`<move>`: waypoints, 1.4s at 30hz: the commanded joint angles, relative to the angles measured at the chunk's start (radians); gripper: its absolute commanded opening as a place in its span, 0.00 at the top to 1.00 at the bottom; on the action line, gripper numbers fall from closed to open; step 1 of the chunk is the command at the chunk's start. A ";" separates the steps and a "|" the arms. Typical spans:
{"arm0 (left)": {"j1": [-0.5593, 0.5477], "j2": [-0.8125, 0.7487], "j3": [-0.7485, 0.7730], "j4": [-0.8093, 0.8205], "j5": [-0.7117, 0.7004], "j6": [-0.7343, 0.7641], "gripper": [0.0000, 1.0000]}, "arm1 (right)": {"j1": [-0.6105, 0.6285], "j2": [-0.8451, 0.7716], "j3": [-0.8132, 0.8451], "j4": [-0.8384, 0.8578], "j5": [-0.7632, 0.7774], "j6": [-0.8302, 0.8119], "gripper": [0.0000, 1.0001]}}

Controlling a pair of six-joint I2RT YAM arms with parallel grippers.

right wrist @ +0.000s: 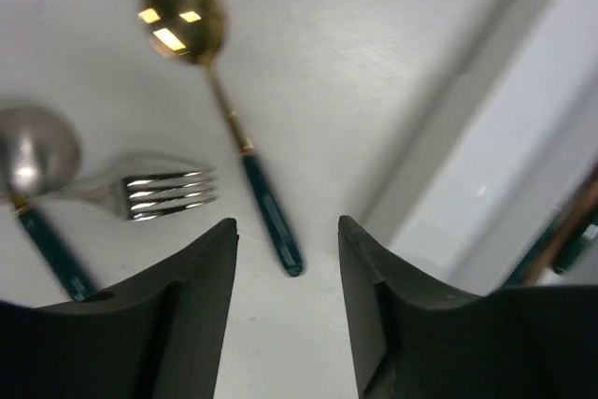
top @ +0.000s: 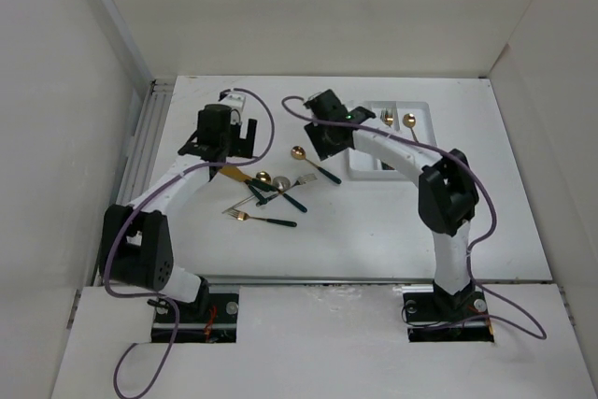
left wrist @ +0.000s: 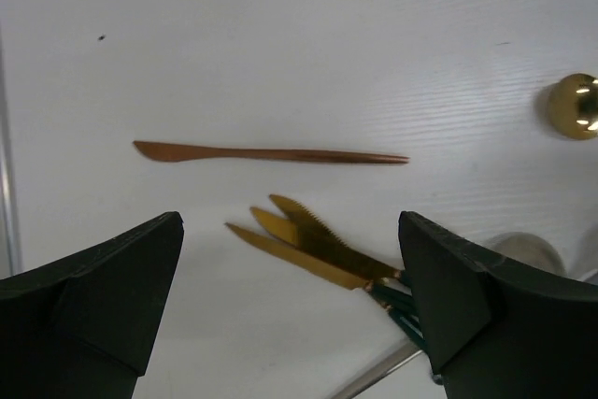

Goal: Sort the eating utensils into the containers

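The left jaws are spread wide, the right ones about half open, and both hold nothing. The right jaws hang over the table (top: 374,231), with the tail end of a gold spoon (right wrist: 239,142) under the gap and the tray (right wrist: 486,165) wall just to the right. The left jaws straddle three gold knives (left wrist: 313,245) fanned over each other. A copper knife (left wrist: 271,153) lies apart, beyond them.

Most utensils (top: 266,195) are loose on the table in a clump between the two sets of jaws. Two gold heads show in the tray; I can't tell which slots they're in.

Risks from here:
- Right: the pinch would land on the last bit of the handle. The bowl is the heavy end, so I'd expect the spoon to droop or twist in the grip and catch the tray wall on the way over.
- Right: the outer jaw is near that wall. A straight drop could clip it and shove the tray.
- The fork (right wrist: 163,192) has its tines just beside the spoon's handle. Dragging the spoon could knock it, and also the silver spoon (right wrist: 33,151) next to it.
- Left: the knives overlap and their handles are bunched. Closing there probably grabs two or three, or scissors them apart and comes up empty.
- Left: the thin blades lie flat on the table, so the tips may skid over them instead of getting under.
- Both sides feed off the same clump. If they reach in together, they risk a knock.
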 commanded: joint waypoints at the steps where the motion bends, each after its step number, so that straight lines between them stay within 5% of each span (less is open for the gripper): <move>1: 0.072 -0.086 -0.049 -0.025 0.016 0.015 0.00 | 0.010 0.041 0.008 0.027 -0.114 -0.021 0.48; 19: 0.072 -0.200 -0.167 -0.043 0.052 0.100 0.00 | 0.037 0.229 0.006 0.067 -0.140 0.021 0.61; 22: 0.072 -0.200 -0.167 -0.034 0.052 0.124 0.00 | 0.038 0.239 -0.012 0.079 -0.140 0.022 0.81; 23: 0.072 -0.200 -0.167 -0.034 0.052 0.124 0.00 | 0.038 0.239 -0.012 0.090 -0.140 0.035 1.00; 30: 0.053 -0.209 -0.124 -0.057 0.061 0.103 0.00 | 0.013 0.106 0.055 0.100 -0.146 0.090 1.00; 37: 0.023 -0.229 -0.080 -0.091 0.061 0.094 0.00 | -0.206 -0.118 0.068 0.091 -0.136 0.144 1.00; 42: 0.023 -0.249 -0.080 -0.091 0.038 0.084 0.00 | -0.378 -0.068 0.052 -0.008 -0.004 0.080 1.00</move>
